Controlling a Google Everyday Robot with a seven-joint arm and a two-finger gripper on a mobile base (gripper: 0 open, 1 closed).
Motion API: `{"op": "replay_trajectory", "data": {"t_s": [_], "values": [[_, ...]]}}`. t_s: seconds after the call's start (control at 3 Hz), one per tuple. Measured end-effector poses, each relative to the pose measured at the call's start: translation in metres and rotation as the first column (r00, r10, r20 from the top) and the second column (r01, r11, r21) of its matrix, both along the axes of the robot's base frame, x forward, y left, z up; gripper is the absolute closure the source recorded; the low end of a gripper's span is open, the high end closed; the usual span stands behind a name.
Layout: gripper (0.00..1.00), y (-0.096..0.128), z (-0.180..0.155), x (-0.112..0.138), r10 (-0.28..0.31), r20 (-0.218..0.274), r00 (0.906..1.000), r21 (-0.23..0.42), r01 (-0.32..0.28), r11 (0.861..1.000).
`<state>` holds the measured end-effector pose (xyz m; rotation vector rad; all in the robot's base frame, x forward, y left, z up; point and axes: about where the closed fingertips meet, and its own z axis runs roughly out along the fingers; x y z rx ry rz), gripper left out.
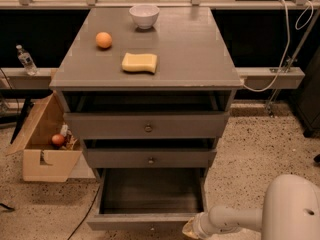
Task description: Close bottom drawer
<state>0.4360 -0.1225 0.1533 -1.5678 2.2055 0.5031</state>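
Note:
The bottom drawer (150, 220) of the grey cabinet is pulled far out, its dark interior bare, its thin front at the lower edge of the view. The middle drawer (150, 159) and the top drawer (148, 126) stand slightly out. My white arm (235, 218) reaches in from the lower right. My gripper (191, 230) is at the right end of the bottom drawer's front, mostly in view just above the frame edge.
On the cabinet top (200, 59) are a white bowl (144, 15), an orange (104, 39) and a yellow sponge (139, 62). A cardboard box (42, 149) with small items stands on the floor at the left. A bottle (25, 60) is on a ledge behind it.

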Motion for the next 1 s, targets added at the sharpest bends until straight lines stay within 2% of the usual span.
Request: {"op": "replay_trajectory", "data": {"t_s": [0.33,0.67,1.0], "values": [[1.0,0.007,-0.008,0.019,0.017,0.037,0.9992,-0.007,-0.016,1.0],[1.0,0.018,-0.014,0.049,0.02,0.109,0.9938,-0.025,-0.017,1.0],[1.0,0.02,-0.016,0.056,0.022,0.127,0.9917,-0.026,-0.019,0.999]]}}
